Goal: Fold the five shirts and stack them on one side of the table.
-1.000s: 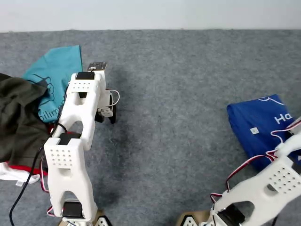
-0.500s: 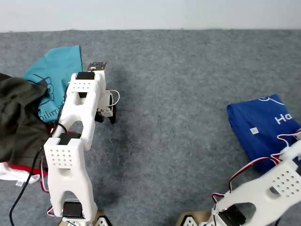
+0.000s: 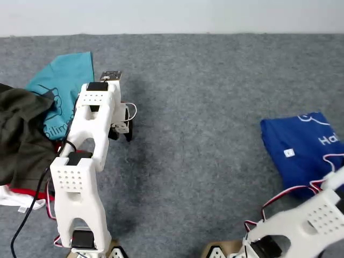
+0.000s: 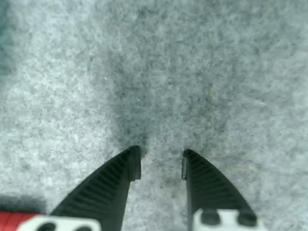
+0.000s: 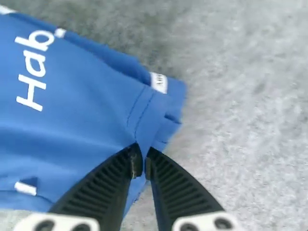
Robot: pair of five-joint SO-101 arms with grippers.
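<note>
**Right claw pinching the folded blue shirt at the table's right side**

I am looking down on a table [image 3: 204, 107] covered in grey felt. The blue shirt [image 3: 301, 145] lies folded at the right edge, well apart from the other clothes. My right gripper [image 5: 139, 163] has its jaws pressed together on a hem edge of that shirt, close to one corner, and cloth seems caught between the tips. The right arm [image 3: 301, 220] comes in from the near right corner.

My left gripper [image 4: 160, 166] hangs over bare felt with its jaws spread and nothing between them. The left arm [image 3: 88, 140] stretches from the near edge toward the far left. Beside it on the left is an unfolded heap. It holds a teal shirt [image 3: 62, 88] farthest away, a dark olive shirt [image 3: 21, 134] overlapping it, and a white garment [image 3: 13, 196] nearest.

I judge the step in hand to be settling the blue shirt as the base of the stack. To do it well I would hold the pinch low and slide slowly so the folds do not open. I would let go only once the shirt lies flat and square, then lift straight up so no cloth follows the claw
</note>
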